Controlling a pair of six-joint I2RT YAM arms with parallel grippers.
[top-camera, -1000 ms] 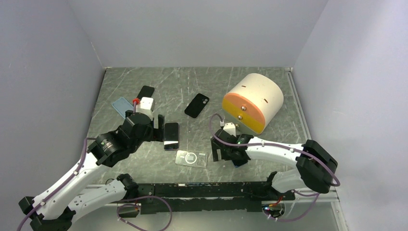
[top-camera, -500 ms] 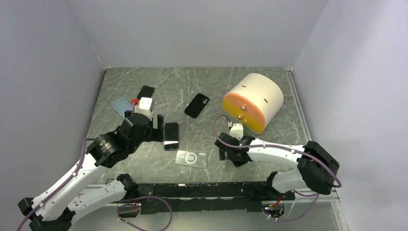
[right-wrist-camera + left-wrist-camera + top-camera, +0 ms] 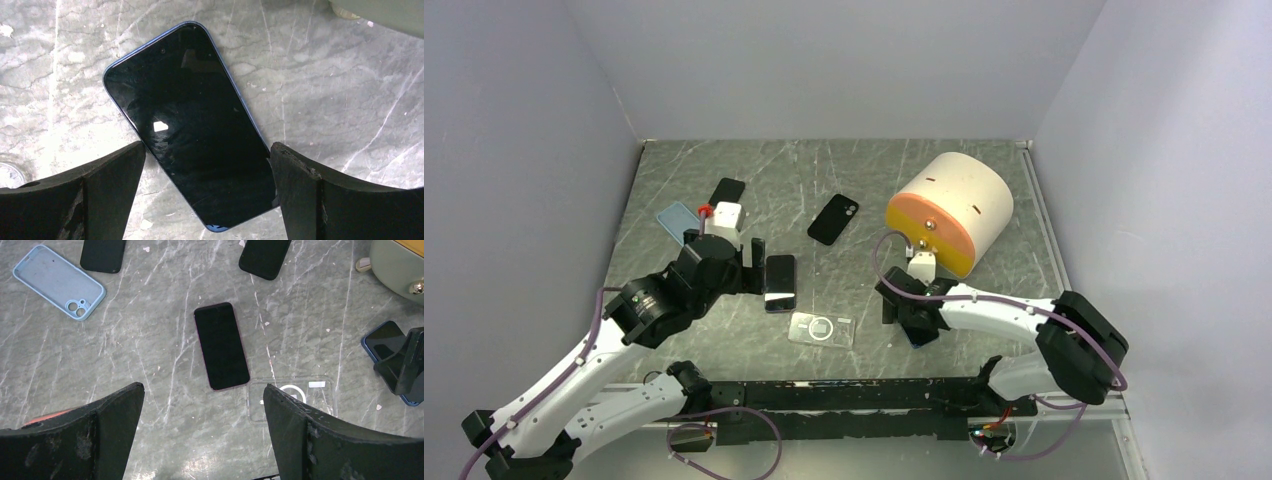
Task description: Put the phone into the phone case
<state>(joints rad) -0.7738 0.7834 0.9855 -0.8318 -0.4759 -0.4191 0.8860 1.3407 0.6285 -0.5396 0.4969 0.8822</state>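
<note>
A dark phone (image 3: 780, 282) (image 3: 221, 345) with a pinkish rim lies face up on the grey table. Just near-right of it lies a clear phone case (image 3: 822, 329) (image 3: 305, 395) with a white ring. My left gripper (image 3: 756, 270) (image 3: 202, 386) hovers open at the phone's left side, holding nothing. A second phone (image 3: 190, 125) (image 3: 382, 340), blue-rimmed, lies face up under my right gripper (image 3: 912, 320) (image 3: 207, 145). That gripper is open, with a finger on either side of the phone's lower end, not gripping it.
A cream drum with an orange face (image 3: 952, 210) stands just behind the right gripper. A light blue case (image 3: 677, 220) (image 3: 59, 281) and two black ones (image 3: 833, 218) (image 3: 727, 190) lie further back. Grey walls enclose the table; a black rail (image 3: 854, 390) runs along the near edge.
My right gripper has shifted a little to the right, toward the drum, over the blue-rimmed phone. The left arm, the phones and the cases have stayed put.
</note>
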